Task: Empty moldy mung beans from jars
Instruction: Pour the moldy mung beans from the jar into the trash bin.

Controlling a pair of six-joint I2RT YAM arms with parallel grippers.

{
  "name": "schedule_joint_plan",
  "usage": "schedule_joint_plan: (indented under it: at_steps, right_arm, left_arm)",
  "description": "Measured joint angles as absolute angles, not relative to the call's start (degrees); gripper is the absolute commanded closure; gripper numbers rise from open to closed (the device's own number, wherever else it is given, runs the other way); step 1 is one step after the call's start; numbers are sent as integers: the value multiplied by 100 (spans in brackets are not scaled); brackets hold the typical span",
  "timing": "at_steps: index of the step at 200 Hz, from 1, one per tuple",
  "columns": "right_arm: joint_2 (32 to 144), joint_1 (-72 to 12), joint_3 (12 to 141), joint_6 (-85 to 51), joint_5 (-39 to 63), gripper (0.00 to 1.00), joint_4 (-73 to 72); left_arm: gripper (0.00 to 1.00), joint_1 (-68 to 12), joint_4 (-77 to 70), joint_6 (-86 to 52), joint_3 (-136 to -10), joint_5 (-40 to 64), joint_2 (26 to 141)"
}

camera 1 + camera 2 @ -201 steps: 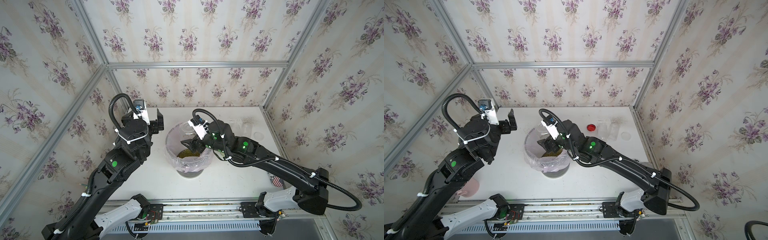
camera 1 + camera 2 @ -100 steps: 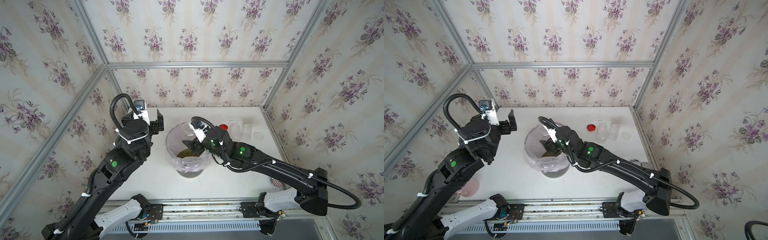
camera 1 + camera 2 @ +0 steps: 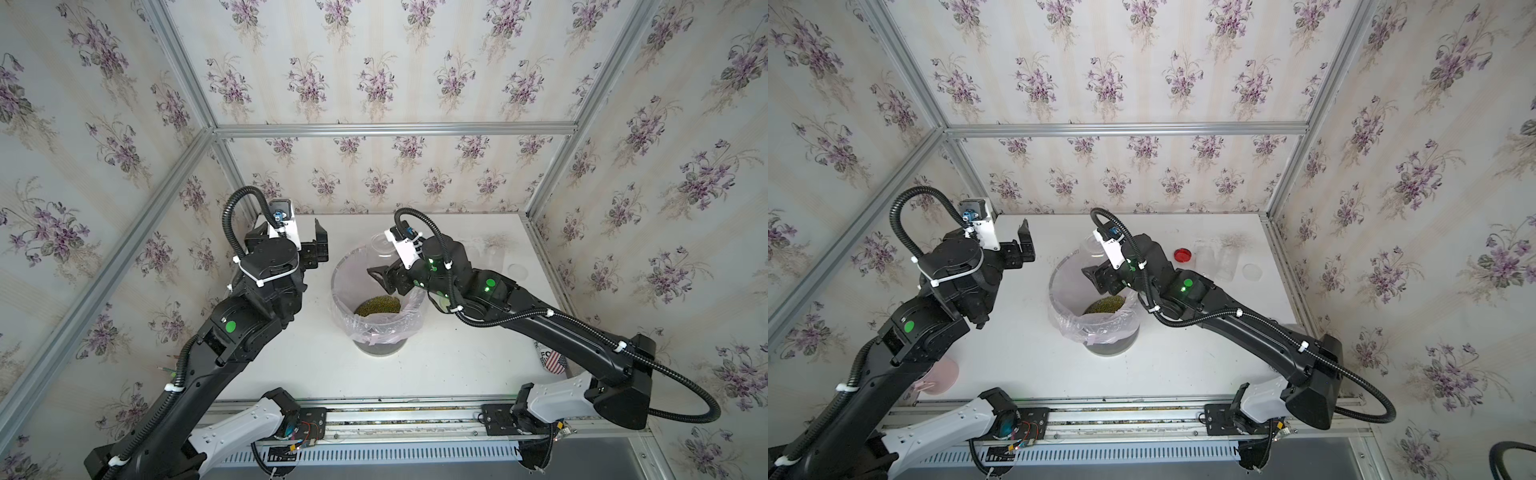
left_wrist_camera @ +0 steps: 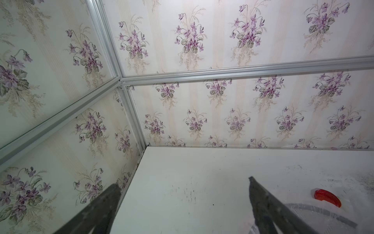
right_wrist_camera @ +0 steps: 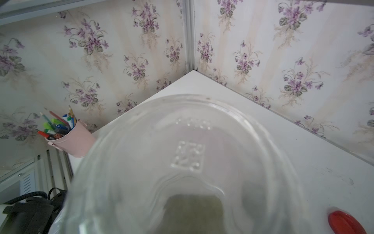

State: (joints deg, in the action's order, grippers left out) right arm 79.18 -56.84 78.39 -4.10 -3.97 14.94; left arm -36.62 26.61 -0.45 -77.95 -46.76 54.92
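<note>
Standing here, I see the right claw (image 3: 384,272) clamped around a clear jar (image 3: 380,247), base up and mouth tipped down over the far side of the round bin (image 3: 380,349). The right wrist view looks straight onto the jar's embossed bottom. A heap of mung beans (image 3: 378,305) lies inside the bin's pink liner bag (image 3: 370,328). I can't tell whether any grains are left in the jar. The left claw (image 3: 316,245) hangs beside the bin, spread wide and holding nothing. Two other jars (image 3: 1227,264) and a red lid (image 3: 1182,254) sit at the back of the white table (image 3: 457,365).

What worries me is the grip. The jar wall looks slick, and a shake could slide it out of the claw and drop it into the beans. The mouth hangs near the rim, so late grains may bounce out onto the table. The right arm leans across the bin's edge, so pulling away could snag the loose bag or tip the bin.
</note>
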Motion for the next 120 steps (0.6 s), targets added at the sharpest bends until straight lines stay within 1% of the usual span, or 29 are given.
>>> schedule_joint_plan:
  at_steps: [17, 46, 58, 86, 102, 120]
  right_arm:
    - [7878, -5714, 7822, -388, -84, 92, 1509]
    - [7881, -5701, 7800, -447, -62, 92, 1522]
    - [7937, -5662, 7848, -447, 106, 92, 1629]
    - [7894, -5653, 7765, -467, -32, 93, 1678]
    - [7909, -5529, 7811, -478, 193, 91, 1767]
    - [7848, -5596, 7747, -574, 69, 93, 1745]
  left_arm:
    - [0, -3662, 2663, -45, -7795, -4676, 5505]
    - [0, -3662, 2661, -49, -7795, -4676, 5518]
    - [0, -3662, 2663, -49, -7795, -4676, 5527]
    - [0, -3662, 2672, -43, -7819, -4676, 5548]
    - [0, -3660, 2679, -40, -7846, -4676, 5557]
    - [0, -3656, 2696, -40, -7863, -4676, 5557]
